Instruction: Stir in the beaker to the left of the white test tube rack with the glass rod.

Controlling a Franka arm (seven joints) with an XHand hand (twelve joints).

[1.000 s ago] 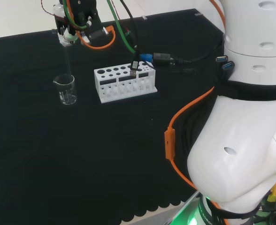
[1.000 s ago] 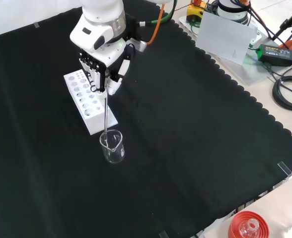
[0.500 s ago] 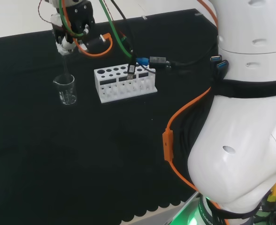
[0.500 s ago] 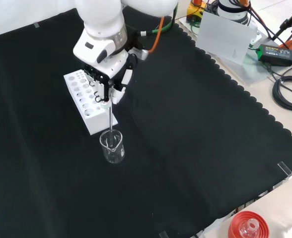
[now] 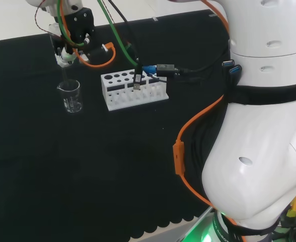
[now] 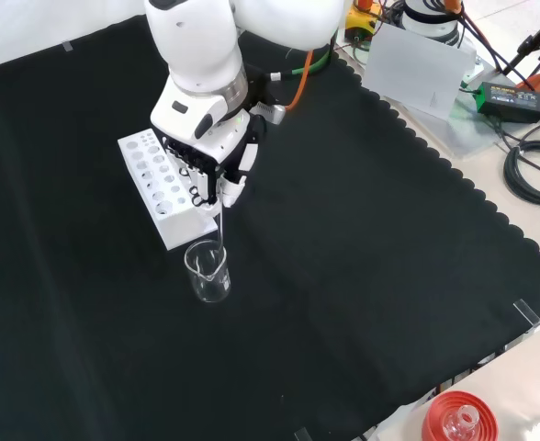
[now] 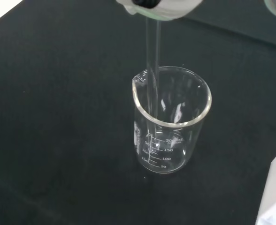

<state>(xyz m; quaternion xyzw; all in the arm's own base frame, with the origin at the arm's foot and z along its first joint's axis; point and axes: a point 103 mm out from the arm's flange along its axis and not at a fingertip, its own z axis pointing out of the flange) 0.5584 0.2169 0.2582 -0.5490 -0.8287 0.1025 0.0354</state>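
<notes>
A clear glass beaker (image 6: 208, 273) stands on the black cloth just in front of the white test tube rack (image 6: 160, 188) in the front view, and left of the rack (image 5: 133, 88) in the head view. The hand (image 6: 210, 170) hovers above the beaker (image 5: 71, 96), its fingers curled on the top of a thin glass rod (image 6: 220, 225). The rod (image 7: 152, 70) hangs down nearly upright and dips into the beaker (image 7: 171, 119) close to the wall by the spout. The beaker looks empty. In the head view the hand (image 5: 70, 35) sits above the beaker's rim.
The arm's white links (image 5: 259, 151) stand at the head view's right, with an orange cable (image 5: 180, 151) over the cloth. A red ribbed stand (image 6: 458, 418) sits off the cloth's near corner. Cables and a power adapter (image 6: 504, 92) lie beyond the scalloped right edge.
The hand has moved toward the front camera and slightly right, left and down in the head view, swinging the rod's top over the beaker while its lower end stays inside.
</notes>
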